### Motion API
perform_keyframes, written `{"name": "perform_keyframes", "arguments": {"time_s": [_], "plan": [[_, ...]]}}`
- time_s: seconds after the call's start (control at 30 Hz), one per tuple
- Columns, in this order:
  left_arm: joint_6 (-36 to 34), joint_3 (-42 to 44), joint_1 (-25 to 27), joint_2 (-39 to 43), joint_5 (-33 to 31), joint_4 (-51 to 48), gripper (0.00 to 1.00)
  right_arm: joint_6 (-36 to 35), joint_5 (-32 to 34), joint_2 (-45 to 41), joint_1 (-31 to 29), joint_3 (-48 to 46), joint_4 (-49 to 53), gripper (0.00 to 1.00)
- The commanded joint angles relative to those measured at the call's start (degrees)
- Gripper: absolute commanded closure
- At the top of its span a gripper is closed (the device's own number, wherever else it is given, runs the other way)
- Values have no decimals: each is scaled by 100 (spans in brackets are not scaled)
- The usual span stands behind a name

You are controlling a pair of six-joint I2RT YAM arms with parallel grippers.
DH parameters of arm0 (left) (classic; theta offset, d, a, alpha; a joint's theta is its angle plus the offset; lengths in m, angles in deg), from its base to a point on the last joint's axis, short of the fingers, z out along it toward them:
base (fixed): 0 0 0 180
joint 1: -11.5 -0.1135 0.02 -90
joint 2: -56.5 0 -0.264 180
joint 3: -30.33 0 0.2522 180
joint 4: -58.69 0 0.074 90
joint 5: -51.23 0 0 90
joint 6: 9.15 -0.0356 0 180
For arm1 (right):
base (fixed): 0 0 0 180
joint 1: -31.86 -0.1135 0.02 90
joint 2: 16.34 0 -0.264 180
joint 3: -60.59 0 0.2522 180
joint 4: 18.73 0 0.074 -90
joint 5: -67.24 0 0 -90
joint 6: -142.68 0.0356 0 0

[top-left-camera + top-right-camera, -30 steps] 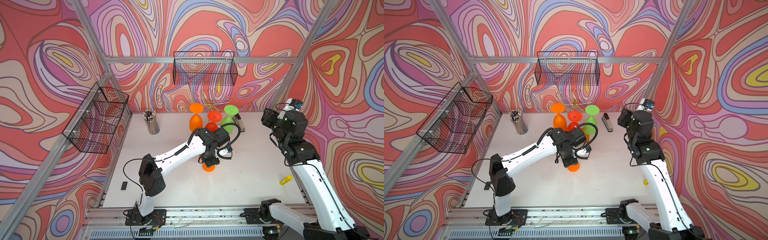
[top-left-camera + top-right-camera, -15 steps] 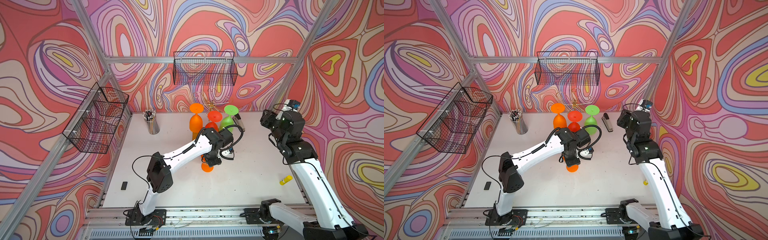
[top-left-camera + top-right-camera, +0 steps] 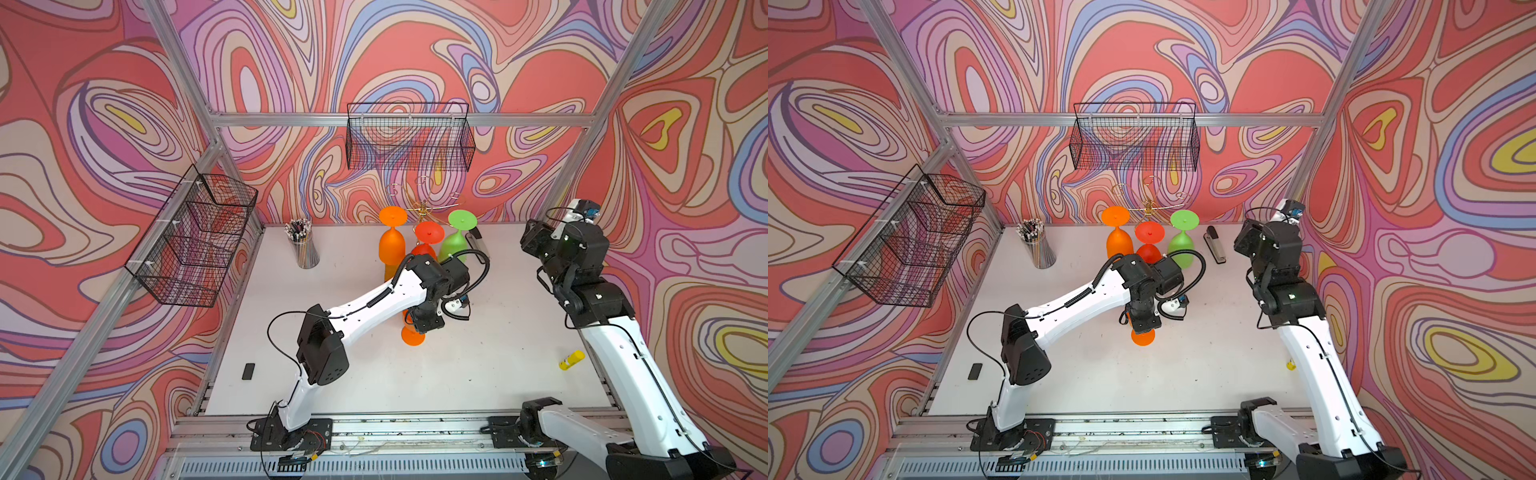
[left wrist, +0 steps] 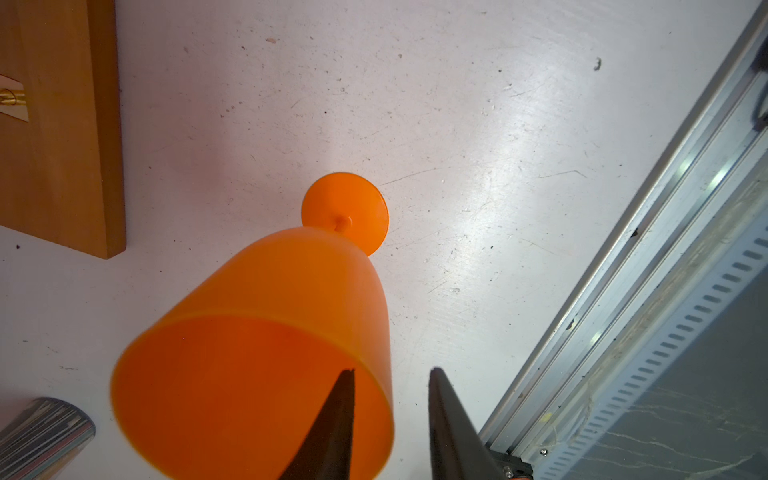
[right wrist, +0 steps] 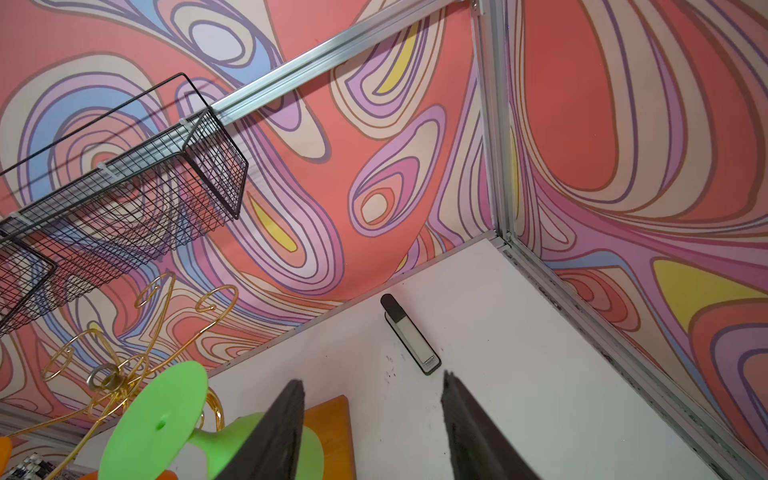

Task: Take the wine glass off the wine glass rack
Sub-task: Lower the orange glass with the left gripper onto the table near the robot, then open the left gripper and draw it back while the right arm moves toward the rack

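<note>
Jaws of the left gripper [image 4: 391, 374], shut a second ago, now stand parted astride the rim of the glass [image 4: 286, 286]. It stands upright on the table [image 4: 457, 124] beneath them, off the rack [image 4: 54, 166]. Jaws of the right gripper [image 5: 373, 384] spread, empty, unchanged.

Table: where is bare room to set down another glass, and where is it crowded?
Free: the front, between the standing orange glass, the yellow glue stick and the front rail; also from pencil cup to the small black block. Crowded: around the wine glass rack.

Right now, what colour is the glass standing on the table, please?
The glass is orange; the left wrist view shows it best.
</note>
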Motion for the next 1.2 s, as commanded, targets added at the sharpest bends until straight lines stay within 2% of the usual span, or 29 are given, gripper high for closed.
{"name": "perform_keyframes", "arguments": {"time_s": [0.0,0.1,0.27,0.43,0.6,0.73,0.77,0.87,0.9,1.0,1.17], "plan": [[-50,-196,44,26,47,-348,55,-5,20,-54,19,-99,-30,44],[3,-331,48,93,-39,-462,44,17,-3,-72,14,-119,-49,44],[90,-562,57,424,-227,-488,33,43,-246,-70,18,-84,-48,44],[220,-848,65,874,-306,-531,29,214,-473,-85,18,-84,-74,45],[469,-823,74,1833,-138,21,27,538,-950,-99,13,-96,-172,44],[662,1,65,3053,-153,1278,25,853,-1468,-48,27,-150,-382,44],[728,366,64,3423,-269,1750,22,948,-1653,-16,55,-160,-472,44],[919,1700,-31,4593,-1143,3437,0,1399,-2493,104,282,-308,-953,44],[1025,2185,-194,4978,-1299,4030,0,1649,-2877,170,423,-393,-1195,44],[1480,3164,-1007,5816,-915,5071,0,2332,-3691,397,731,-646,-1933,44],[1841,3893,-1755,6323,-904,5905,0,2903,-4436,961,775,-702,-2737,48]]}}
